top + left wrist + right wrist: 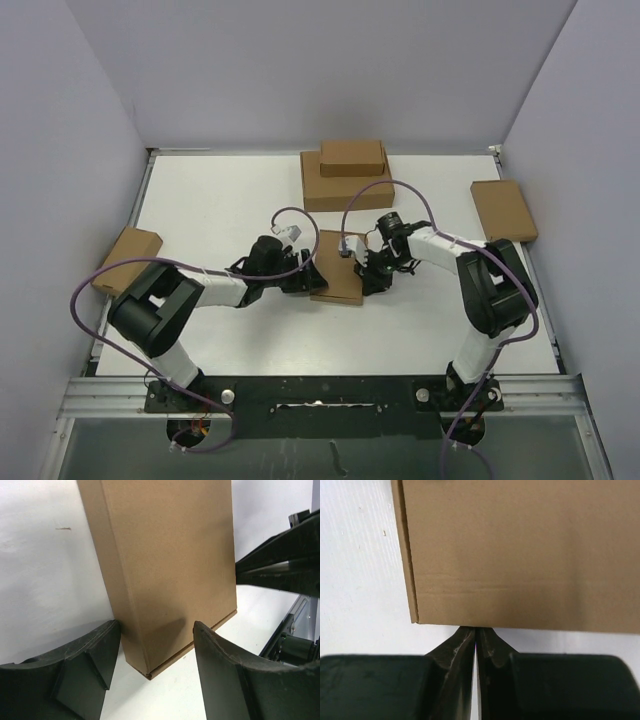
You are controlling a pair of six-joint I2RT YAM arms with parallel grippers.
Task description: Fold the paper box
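1. Jaws of the left gripper [155, 626] stand open, one finger on each side of a corner of the paper box [170, 555].
2. Jaws of the right gripper [476, 631] are pressed together, tips touching the box's edge.
3. Paper box lies flat mid-table [220, 200], between both grippers.

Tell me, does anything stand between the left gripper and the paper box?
Nothing visible does. The left gripper is open, with its fingers on either side of the near corner of the paper box. The right gripper, shut, has its tips at another edge.
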